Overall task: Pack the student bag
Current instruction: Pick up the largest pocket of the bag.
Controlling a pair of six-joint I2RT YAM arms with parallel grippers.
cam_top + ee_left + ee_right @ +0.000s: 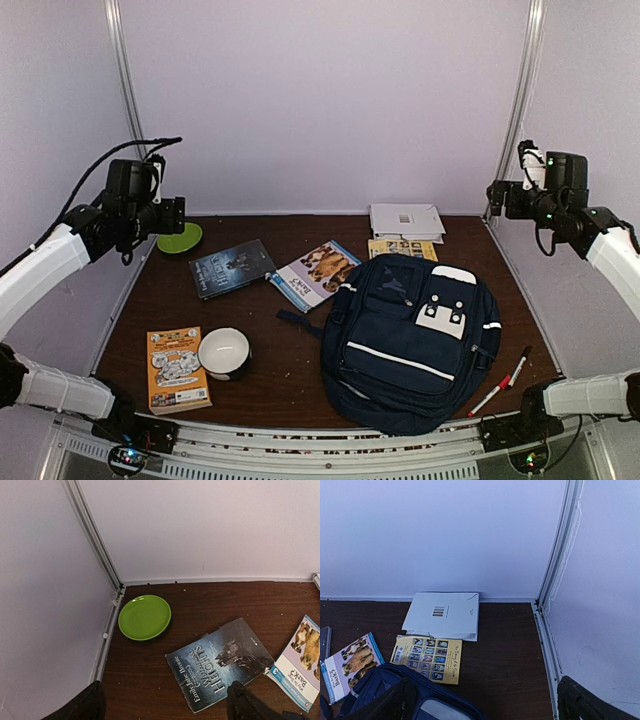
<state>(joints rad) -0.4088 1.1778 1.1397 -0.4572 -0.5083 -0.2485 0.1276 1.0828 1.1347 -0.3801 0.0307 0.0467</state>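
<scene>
Crowding your student bag (410, 340), which lies flat at the lower right of the overhead view, are a dog book (316, 273) at its upper left, a yellow booklet (402, 248) at its top edge and two pens (490, 398) to its right. Both arms are raised. The left gripper (176, 214) is at mid-left near a green plate (180, 238), and the right gripper (498, 196) is at mid-right. Each has its jaws spread wide and empty.
</scene>
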